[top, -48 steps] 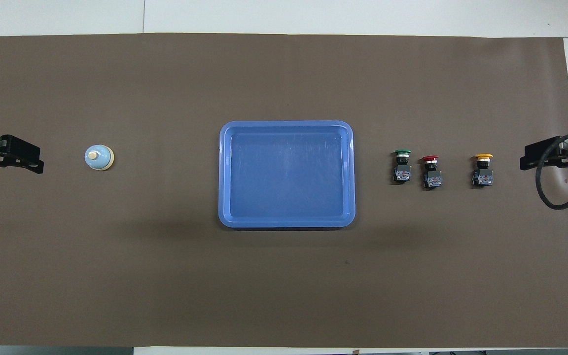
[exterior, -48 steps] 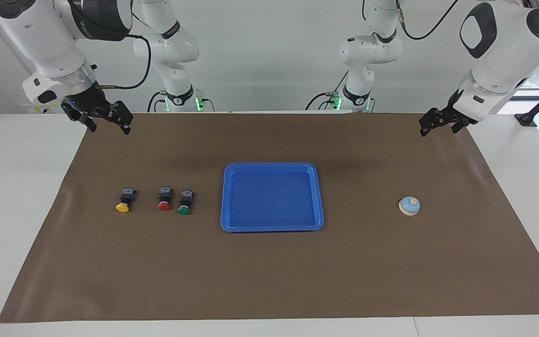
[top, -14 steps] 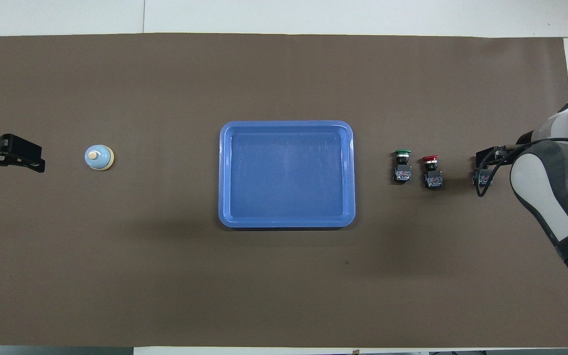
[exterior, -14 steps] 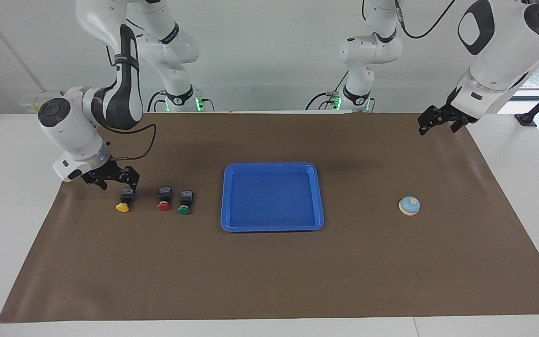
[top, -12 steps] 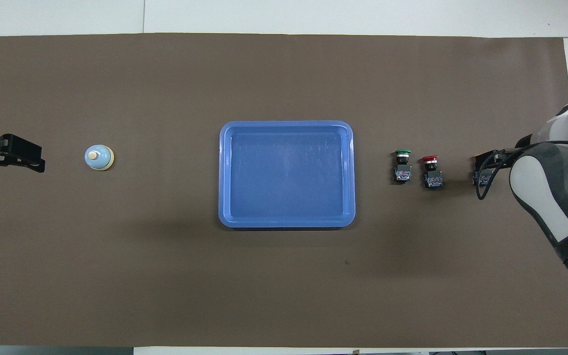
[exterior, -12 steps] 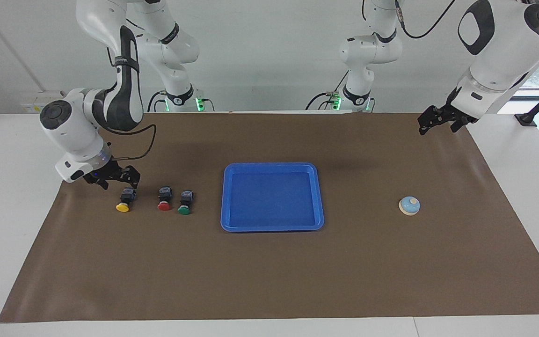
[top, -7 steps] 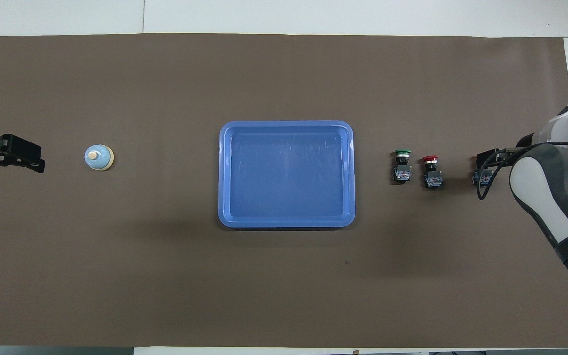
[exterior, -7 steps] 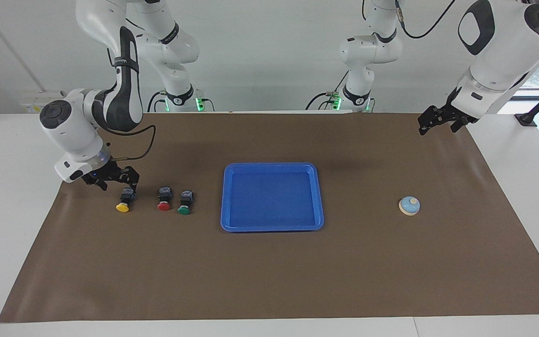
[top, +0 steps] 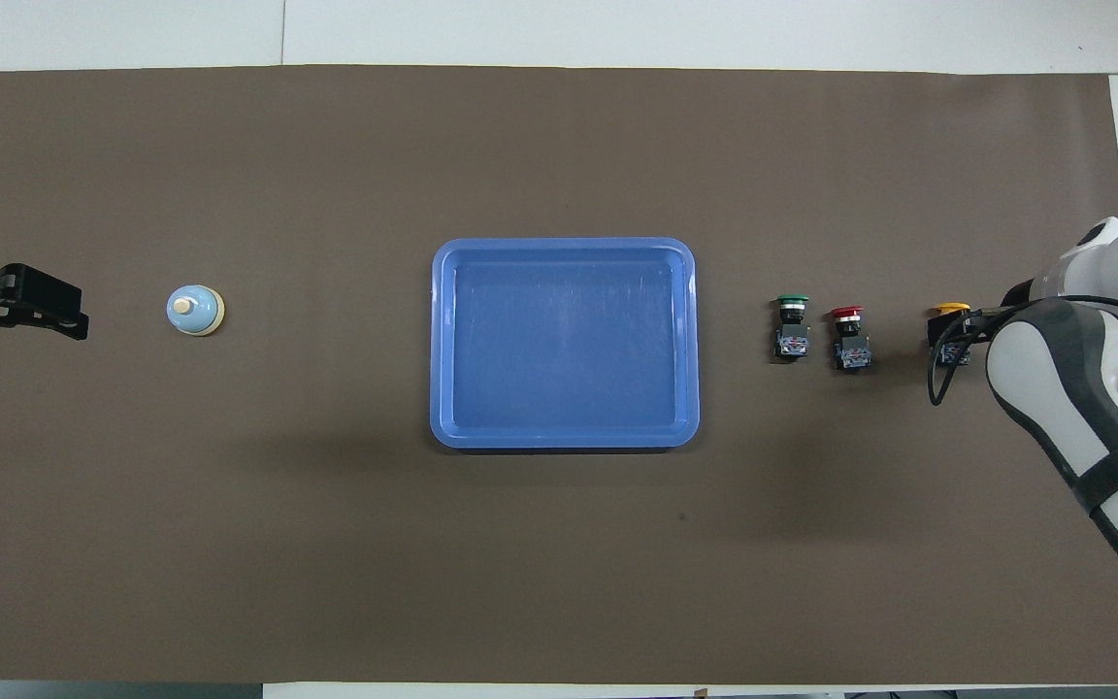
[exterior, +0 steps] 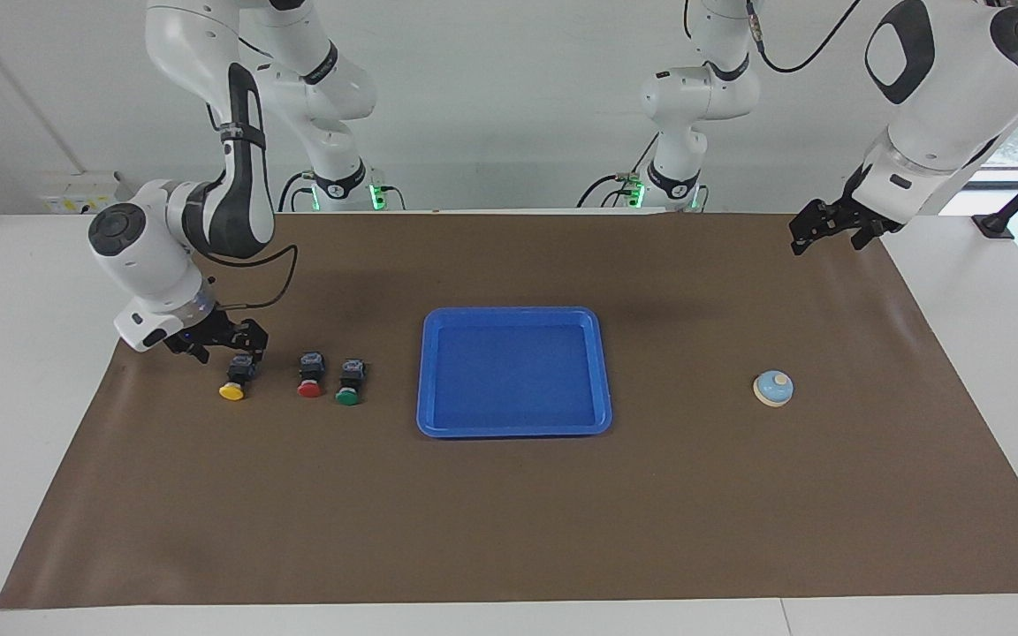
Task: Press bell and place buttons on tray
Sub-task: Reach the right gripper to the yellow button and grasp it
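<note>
Overhead hides right pincer (exterior: 228,344), open astride yellow button (exterior: 233,380); left (exterior: 831,231) open.

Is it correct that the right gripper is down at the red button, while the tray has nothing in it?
Not quite: the facing view shows the right gripper at the yellow button, not the red button. The tray has nothing in it.

Facing and overhead views, opposed.
</note>
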Motion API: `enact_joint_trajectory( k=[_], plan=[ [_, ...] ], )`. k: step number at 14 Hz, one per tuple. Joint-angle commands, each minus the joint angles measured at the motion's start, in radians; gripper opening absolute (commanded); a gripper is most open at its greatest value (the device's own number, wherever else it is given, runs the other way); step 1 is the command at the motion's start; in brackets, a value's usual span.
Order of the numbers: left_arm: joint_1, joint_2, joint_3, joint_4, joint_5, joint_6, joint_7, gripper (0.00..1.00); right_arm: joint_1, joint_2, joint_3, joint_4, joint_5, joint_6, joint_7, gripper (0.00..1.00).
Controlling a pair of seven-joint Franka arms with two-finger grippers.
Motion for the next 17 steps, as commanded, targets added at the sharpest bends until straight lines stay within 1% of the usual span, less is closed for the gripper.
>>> enact_joint_trajectory(
  k=[1, 4, 9, 11, 12, 14, 15, 16, 17],
  plan=[
    [0.000, -0.011, 0.005, -0.001, -0.008, -0.001, 0.002, 1.00, -0.012, -0.002, 0.007, -0.012, 0.007, 0.021, -0.027, 1.00],
    [0.000, -0.011, 0.005, -0.001, -0.008, -0.001, 0.002, 1.00, -0.013, 0.009, 0.005, -0.012, 0.007, 0.022, -0.029, 1.00],
    [0.000, -0.009, 0.005, -0.001, -0.008, -0.001, 0.002, 1.00, -0.036, 0.064, 0.005, -0.014, 0.007, 0.061, -0.017, 1.00],
    [-0.001, -0.011, 0.005, -0.001, -0.008, -0.001, 0.002, 1.00, -0.042, 0.068, 0.005, -0.015, 0.007, 0.076, -0.012, 0.96],
    [0.000, -0.011, 0.005, -0.001, -0.008, -0.001, 0.002, 1.00, -0.041, 0.073, 0.005, -0.015, 0.007, 0.076, 0.002, 0.89],
    [0.000, -0.009, 0.005, -0.001, -0.010, -0.001, 0.002, 1.00, -0.033, 0.071, 0.005, -0.024, 0.007, 0.076, 0.012, 0.56],
    [0.000, -0.009, 0.004, -0.001, -0.008, -0.001, 0.002, 1.00, -0.032, 0.071, 0.005, -0.025, 0.007, 0.076, 0.012, 0.37],
    [0.000, -0.011, 0.005, -0.001, -0.008, -0.001, 0.002, 1.00, -0.030, 0.071, 0.005, -0.023, 0.007, 0.073, 0.012, 0.09],
    [0.000, -0.011, 0.004, -0.001, -0.008, -0.001, 0.002, 1.00, -0.029, 0.071, 0.005, -0.018, 0.007, 0.070, 0.011, 0.00]
  ],
)
